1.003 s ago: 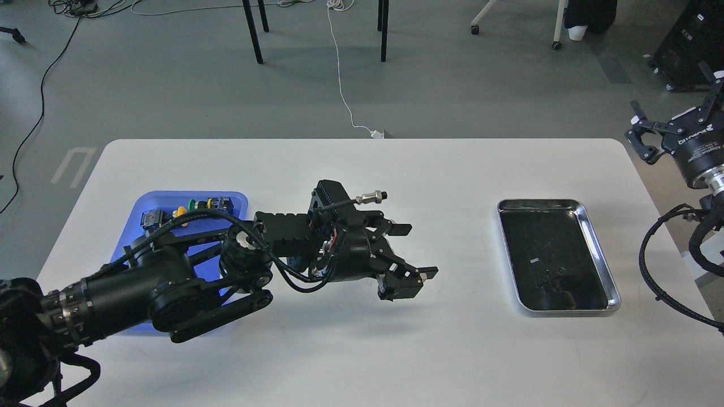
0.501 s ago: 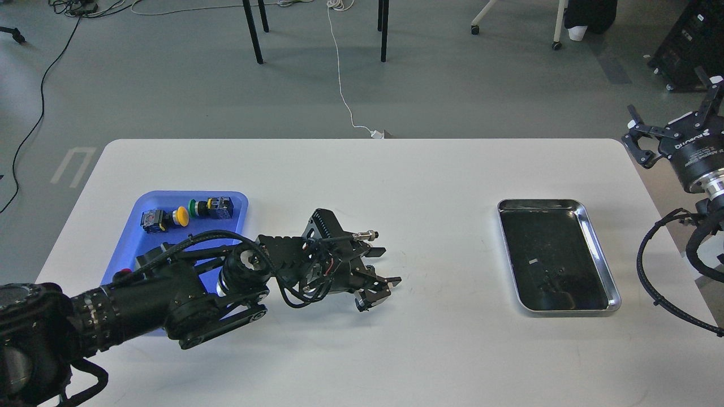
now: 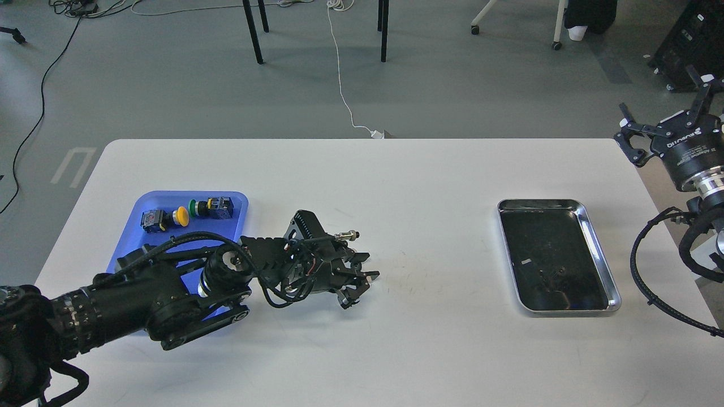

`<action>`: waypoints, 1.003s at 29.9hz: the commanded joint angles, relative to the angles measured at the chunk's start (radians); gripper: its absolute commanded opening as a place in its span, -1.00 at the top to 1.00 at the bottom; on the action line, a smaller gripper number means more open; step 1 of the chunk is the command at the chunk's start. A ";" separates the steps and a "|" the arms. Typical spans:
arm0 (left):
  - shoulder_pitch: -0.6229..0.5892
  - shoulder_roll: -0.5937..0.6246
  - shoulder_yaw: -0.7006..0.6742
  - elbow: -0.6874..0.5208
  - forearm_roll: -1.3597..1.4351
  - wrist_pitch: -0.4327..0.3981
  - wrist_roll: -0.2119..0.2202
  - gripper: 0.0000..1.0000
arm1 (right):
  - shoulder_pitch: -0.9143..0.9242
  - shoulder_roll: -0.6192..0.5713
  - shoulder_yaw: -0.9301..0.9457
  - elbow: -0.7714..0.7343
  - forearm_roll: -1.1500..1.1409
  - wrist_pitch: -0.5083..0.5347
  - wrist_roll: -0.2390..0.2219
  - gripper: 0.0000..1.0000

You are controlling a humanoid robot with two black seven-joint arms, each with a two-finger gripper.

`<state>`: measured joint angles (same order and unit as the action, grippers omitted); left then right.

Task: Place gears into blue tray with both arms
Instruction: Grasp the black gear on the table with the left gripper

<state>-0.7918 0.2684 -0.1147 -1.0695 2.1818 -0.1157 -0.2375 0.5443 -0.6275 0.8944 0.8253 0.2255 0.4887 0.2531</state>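
The blue tray (image 3: 233, 199) lies at the table's left, its near half hidden by my left arm. My left gripper (image 3: 362, 278) hovers low over the bare white table just right of that tray; its fingers stand apart and I see nothing between them. My right gripper (image 3: 660, 123) hangs high off the table's far right corner, spread wide and empty. The gears do not show clearly: a few tiny marks show on the dark bottom of the steel tray, too small to tell what they are.
Coloured push-button switches (image 3: 186, 213) sit at the blue tray's far end. A shiny steel tray (image 3: 600, 249) lies at the right. Chair legs and cables are on the floor beyond the table's far edge.
My left arm has drawn back leftward and dropped lower, uncovering the switches, and its fingers look closer together. My right gripper has drifted slightly to the left.
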 commanded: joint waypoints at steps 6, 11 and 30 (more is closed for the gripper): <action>-0.001 0.006 -0.005 -0.026 0.000 0.002 0.003 0.17 | 0.013 0.002 0.000 0.000 -0.002 0.000 0.000 -0.98; -0.001 0.017 -0.013 -0.030 0.000 0.002 0.003 0.17 | 0.017 0.002 0.000 0.000 -0.002 0.000 0.000 -0.98; 0.037 0.040 -0.033 -0.015 0.000 0.002 0.004 0.17 | 0.048 0.022 -0.003 0.000 -0.005 0.000 0.000 -0.98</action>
<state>-0.7642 0.3097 -0.1474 -1.0923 2.1816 -0.1134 -0.2335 0.5919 -0.6077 0.8927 0.8238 0.2214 0.4887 0.2531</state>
